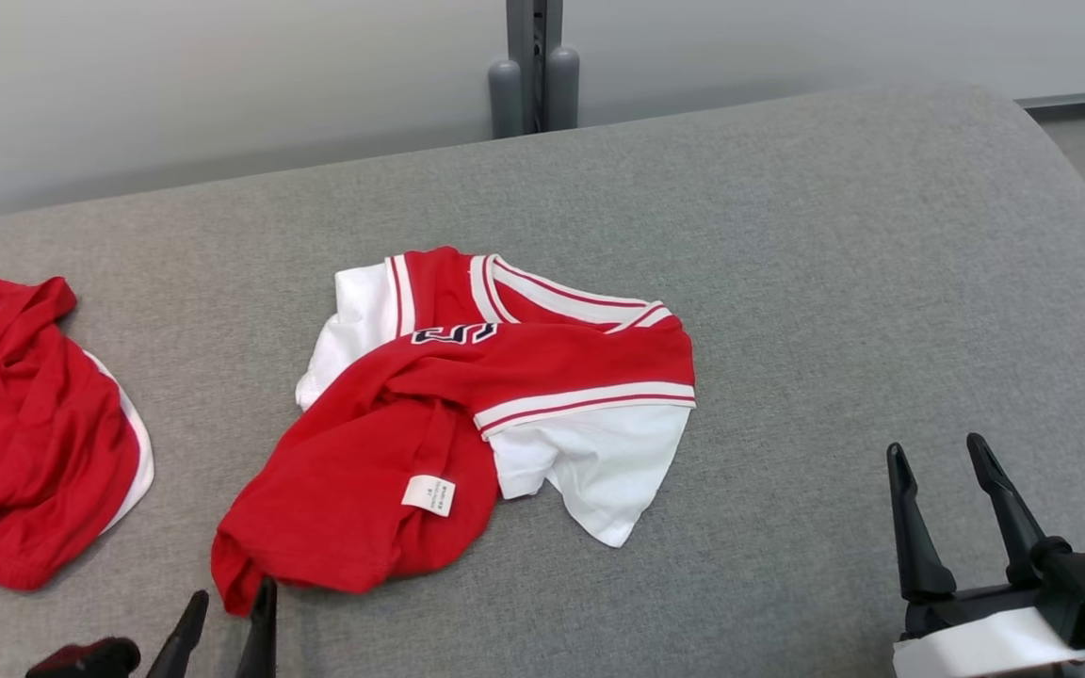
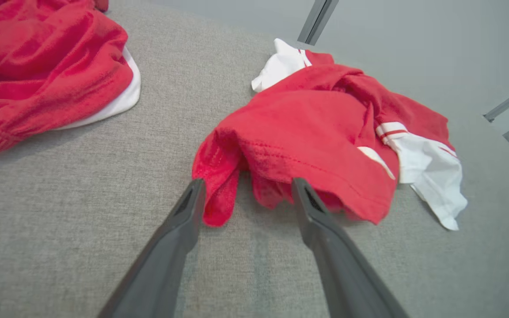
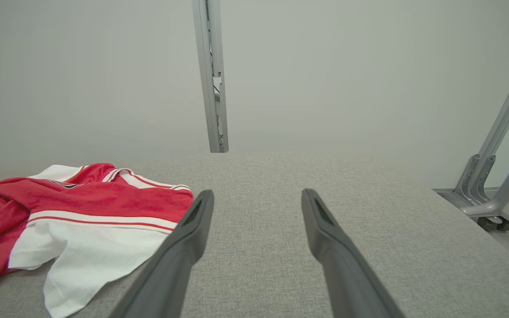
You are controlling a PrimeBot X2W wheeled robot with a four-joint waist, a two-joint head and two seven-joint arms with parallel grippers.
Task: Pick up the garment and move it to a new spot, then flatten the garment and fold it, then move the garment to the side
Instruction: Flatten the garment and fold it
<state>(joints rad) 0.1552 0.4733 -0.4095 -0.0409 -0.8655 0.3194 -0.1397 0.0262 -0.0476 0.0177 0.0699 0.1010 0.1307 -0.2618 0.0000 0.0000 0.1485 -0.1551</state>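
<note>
Left gripper (image 2: pixel 248 181) nearest us, jaws apart, tips flanking the near hem of the garment (image 1: pixel 505 377), holding nothing; right gripper (image 1: pixel 936 444) open, idle near the right edge. Grey padded surface (image 1: pixel 834 282) carries the garment mid-way, crumpled, care label (image 1: pixel 429 495) up. We judge the move to a new spot likely done; flattening, folding, setting aside remain.

The garment (image 1: pixel 542 367) at frame centre is red with white sleeves, red-and-white striped trim, dark lettering and a white label; the second garment (image 1: pixel 24 443) at left is red, edged white; the table (image 1: pixel 834 235) is flecked grey; the lower-right fingers (image 1: pixel 910 527) are black
</note>
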